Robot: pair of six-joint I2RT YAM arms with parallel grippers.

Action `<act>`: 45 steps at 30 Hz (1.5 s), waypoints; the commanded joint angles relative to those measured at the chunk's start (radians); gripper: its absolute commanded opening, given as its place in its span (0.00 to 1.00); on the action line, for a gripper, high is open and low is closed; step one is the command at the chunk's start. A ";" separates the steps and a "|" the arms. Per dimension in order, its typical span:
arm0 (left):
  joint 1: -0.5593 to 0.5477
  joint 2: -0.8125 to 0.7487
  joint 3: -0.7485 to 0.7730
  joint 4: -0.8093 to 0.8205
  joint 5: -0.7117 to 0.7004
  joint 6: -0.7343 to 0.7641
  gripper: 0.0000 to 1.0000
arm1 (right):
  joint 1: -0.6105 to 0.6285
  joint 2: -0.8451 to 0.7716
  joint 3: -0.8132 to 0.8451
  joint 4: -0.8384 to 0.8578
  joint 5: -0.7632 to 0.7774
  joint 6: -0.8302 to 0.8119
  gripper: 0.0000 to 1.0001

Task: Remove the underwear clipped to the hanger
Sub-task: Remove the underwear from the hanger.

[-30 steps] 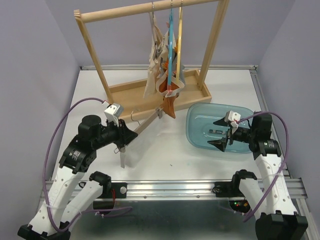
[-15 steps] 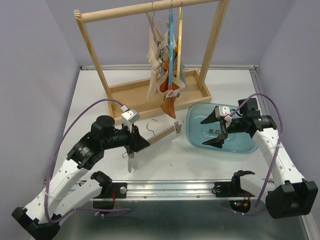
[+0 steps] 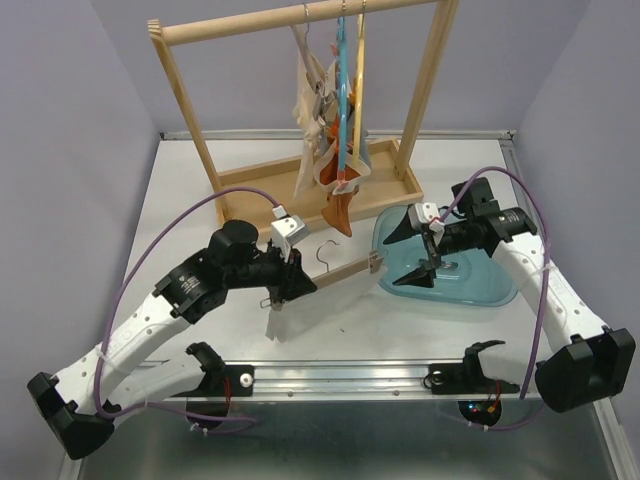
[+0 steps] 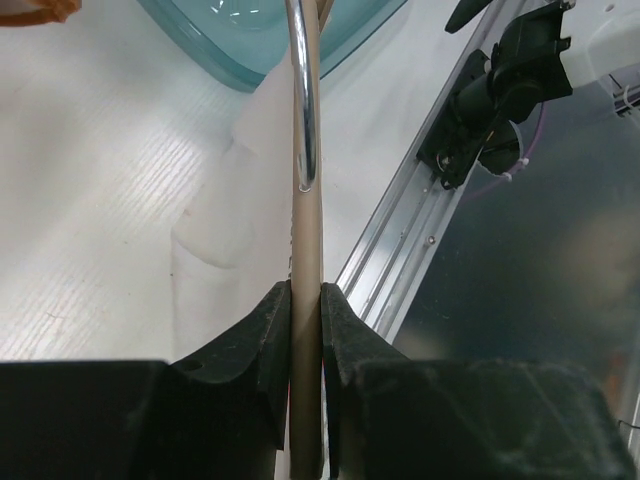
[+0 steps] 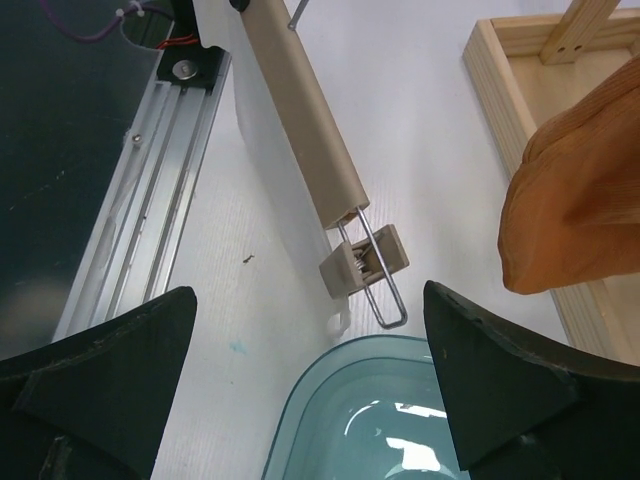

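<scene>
L gripper [image 4: 305,300]: jaws closed on wooden hanger [image 3: 335,272] bar, nr front.
R gripper [image 3: 392,262]: jaws wide, empty, over tub [image 3: 480,290] rim, beside hanger's clip [image 5: 362,262].
Underwear [image 3: 325,150]: clipped, hanging from held hanger.
Tip: cloth hangs from bar; keep bar level, avoid tub.

The white counter [image 3: 350,330] carries a wooden rack [image 3: 250,190], standing on its tray base toward the far edge. A translucent blue tub [image 3: 470,285] sits just beside the rack's near right corner.
</scene>
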 commanded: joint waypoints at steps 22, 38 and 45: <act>-0.116 0.092 0.129 0.037 -0.078 0.121 0.00 | 0.100 0.123 0.085 -0.012 0.113 -0.025 0.98; -0.120 0.064 0.120 0.039 -0.085 0.132 0.00 | 0.117 0.143 0.098 -0.014 0.130 -0.030 0.76; -0.125 0.066 0.112 0.043 -0.078 0.130 0.00 | 0.120 0.144 0.104 -0.012 0.120 -0.033 0.71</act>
